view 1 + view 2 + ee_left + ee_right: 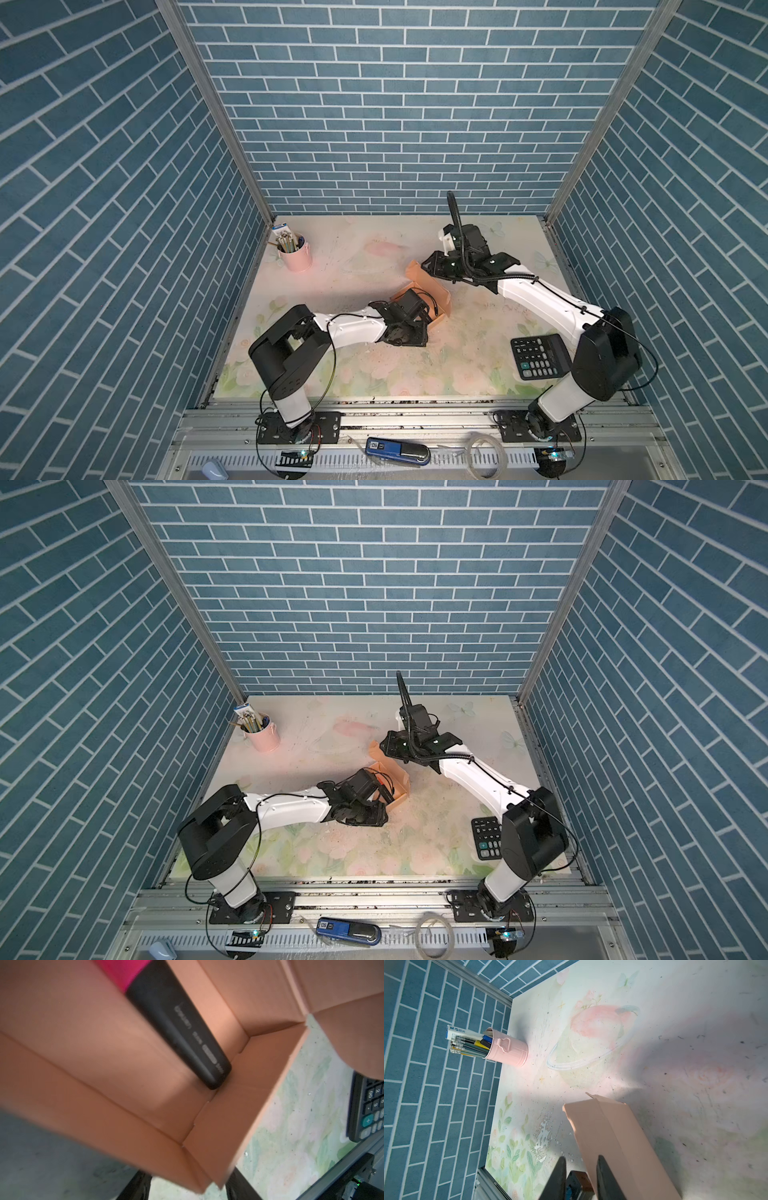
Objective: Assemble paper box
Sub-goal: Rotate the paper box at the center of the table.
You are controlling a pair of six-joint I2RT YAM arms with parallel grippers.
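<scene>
Scanning from the left, you find a pink pen pot [297, 257] near the far left corner of the tabletop [353, 257], well apart from everything else.

Toward the middle the paper box [438, 297] sits on the tabletop, partly folded and open side up. Your left claw [190, 1181] reaches in at its near end. Both top views hide the inside of the box behind the left wrist. Only the left wrist view shows it: a black marker [182, 1028] with a pink cap lies slanted on the box floor, its black end close against an end wall. In that view two dark fingers [236, 1182] flank a corner of the box. They are cut off at the frame edge, but this claw is open, not clamped on the wall.

Further right, your right claw [581, 1172] is at the raised far flap of the box. The right wrist view adds what the top views do not. Its fingers [606, 1178] stand apart with a clear gap, released. One lies across the flap's face, and the flap's edge runs into the gap.

Farthest right, a black calculator [540, 357] lies beside the right arm, well apart from the box.
</scene>
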